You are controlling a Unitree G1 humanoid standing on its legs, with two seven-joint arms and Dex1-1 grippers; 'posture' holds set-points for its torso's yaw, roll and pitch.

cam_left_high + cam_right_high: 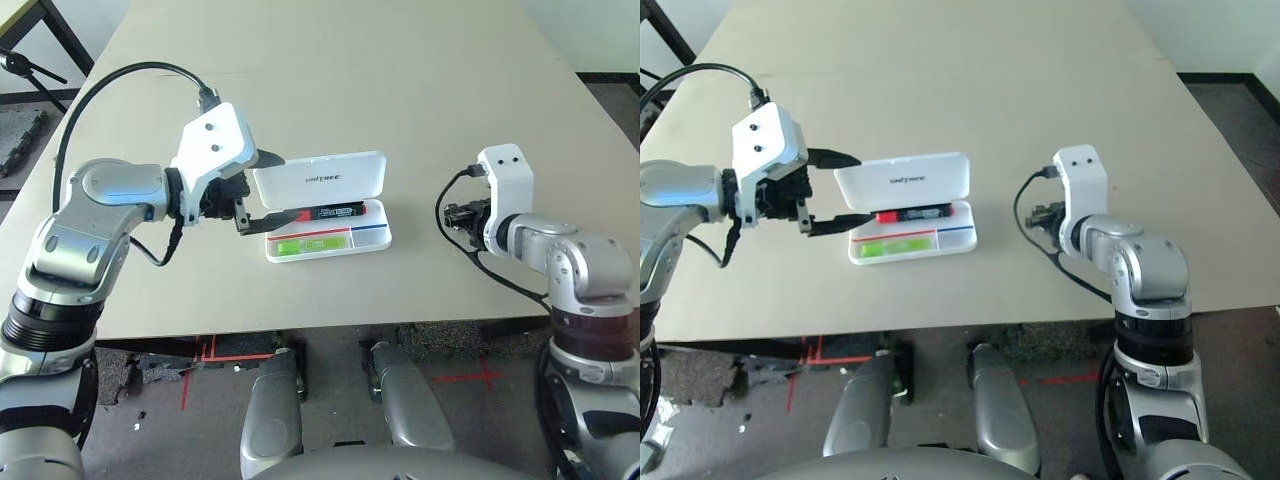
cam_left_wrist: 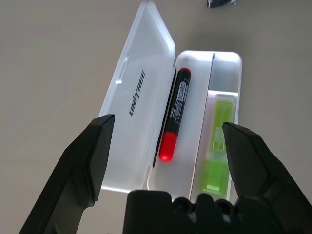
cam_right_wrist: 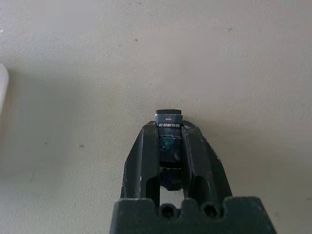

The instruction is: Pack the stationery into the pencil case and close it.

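The white pencil case [image 1: 383, 238] lies open mid-table with its "UNITREE" lid [image 1: 320, 178] raised. Inside it the red-capped black marker [image 1: 330, 211] lies along the hinge side, and the lime-green highlighter [image 1: 300, 243] rests in the front compartment. My left gripper [image 1: 264, 190] hangs open at the case's left end, its fingers [image 2: 92, 161] spread to either side of the lid and tray, touching nothing. To the right of the case, low over bare table, my right gripper [image 3: 169, 127] is shut on a small dark printed object, whose end pokes out past the fingertips.
The beige table [image 1: 400, 90] stretches wide behind and around the case. A black tripod leg [image 1: 25, 65] stands off the table's far left corner. A black cable [image 1: 130, 75] loops above my left forearm.
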